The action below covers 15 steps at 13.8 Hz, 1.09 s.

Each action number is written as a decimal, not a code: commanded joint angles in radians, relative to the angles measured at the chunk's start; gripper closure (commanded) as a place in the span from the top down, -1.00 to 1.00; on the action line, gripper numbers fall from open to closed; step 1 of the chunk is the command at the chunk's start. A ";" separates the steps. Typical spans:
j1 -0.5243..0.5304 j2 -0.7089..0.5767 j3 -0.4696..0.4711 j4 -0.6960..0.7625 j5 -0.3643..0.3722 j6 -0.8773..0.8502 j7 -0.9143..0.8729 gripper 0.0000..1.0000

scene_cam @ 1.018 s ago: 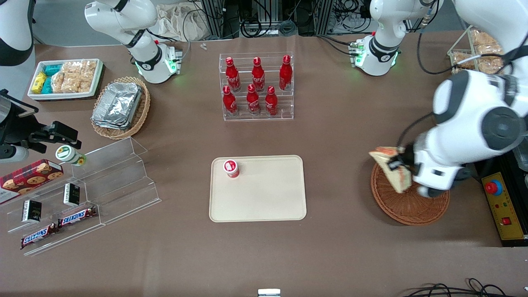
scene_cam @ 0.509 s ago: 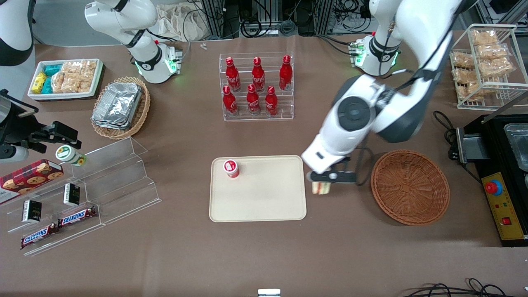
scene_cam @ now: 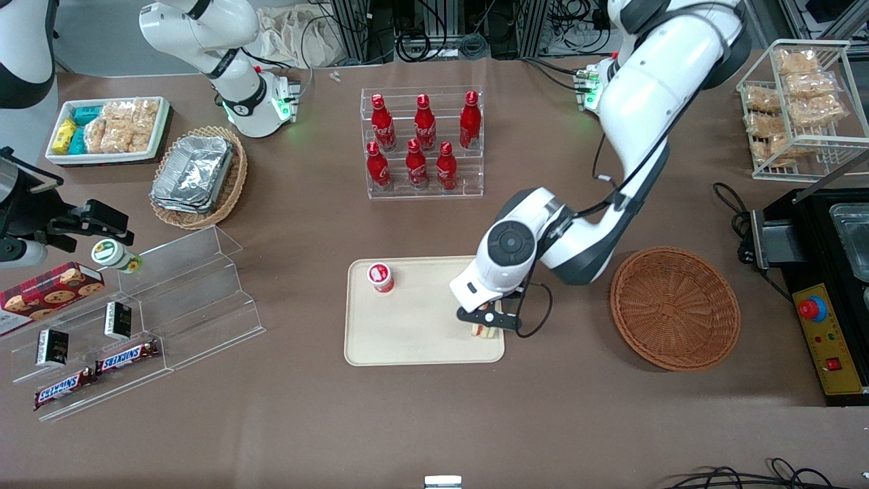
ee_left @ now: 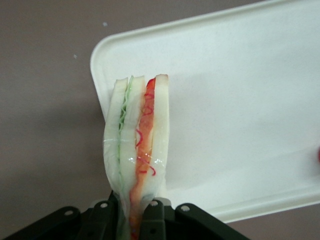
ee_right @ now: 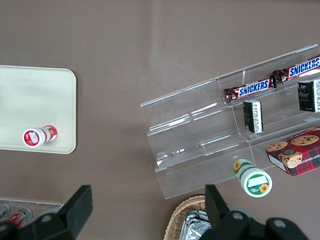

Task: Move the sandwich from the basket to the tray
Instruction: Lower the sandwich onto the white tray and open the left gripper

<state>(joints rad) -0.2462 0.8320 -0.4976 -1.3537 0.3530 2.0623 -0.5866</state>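
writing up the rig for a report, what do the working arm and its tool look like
The working left arm has glossy white rounded shells with dark grey joint sections and a round dark grey cap on the wrist housing. A thin black cable loops loosely beside the wrist. Its base glows green. The tool, over the tray, is black, with small silver screws on its body.

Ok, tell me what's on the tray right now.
A small red-and-white cup stands on the tray. The gripper holds the sandwich over the tray's corner nearest the basket; whether it touches down is hidden.
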 commanded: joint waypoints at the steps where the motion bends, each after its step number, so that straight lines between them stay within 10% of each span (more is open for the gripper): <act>1: -0.022 0.039 0.005 0.059 0.038 -0.013 -0.044 -0.09; 2: -0.021 0.039 0.005 0.058 0.041 -0.010 -0.045 0.74; 3: -0.021 0.041 0.008 0.056 0.041 0.004 -0.048 1.00; 9: 0.037 -0.057 0.004 0.061 0.018 -0.010 -0.140 1.00; 15: 0.163 -0.361 -0.004 0.048 -0.072 -0.406 -0.022 1.00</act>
<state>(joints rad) -0.1247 0.5676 -0.4987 -1.2512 0.3361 1.7370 -0.6806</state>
